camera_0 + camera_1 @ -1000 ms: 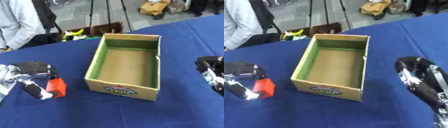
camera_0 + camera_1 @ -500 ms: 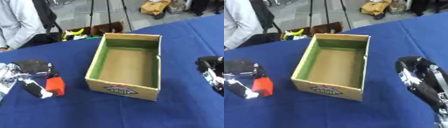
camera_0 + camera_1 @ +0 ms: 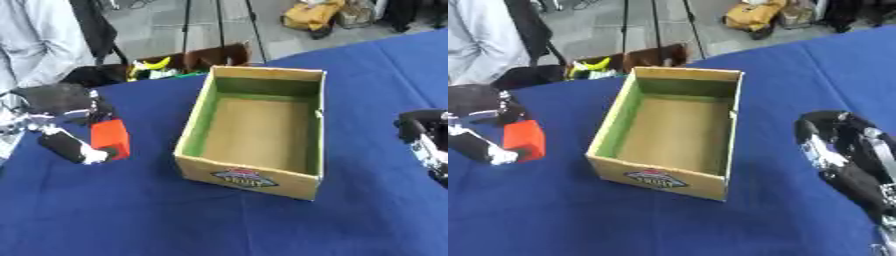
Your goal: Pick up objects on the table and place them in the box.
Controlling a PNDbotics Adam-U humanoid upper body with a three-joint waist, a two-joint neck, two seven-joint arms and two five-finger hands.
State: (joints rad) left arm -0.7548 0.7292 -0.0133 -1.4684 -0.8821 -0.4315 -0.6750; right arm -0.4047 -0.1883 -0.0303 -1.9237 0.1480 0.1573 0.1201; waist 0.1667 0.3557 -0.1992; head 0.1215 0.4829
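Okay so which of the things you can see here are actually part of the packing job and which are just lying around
Part of the job:
red block, held in the left hand
cardboard box, open and empty
blue table

Lying about:
right hand, idle at the table's right
brown box of yellow things on the floor beyond
yellow bag on the floor

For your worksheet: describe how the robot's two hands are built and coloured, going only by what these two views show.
The left hand is mostly black, with silver metal parts near the wrist and a black finger ending in a white tip. The right hand is also black and rounded, with silver-white segments along its fingers. No cables or markings can be made out.
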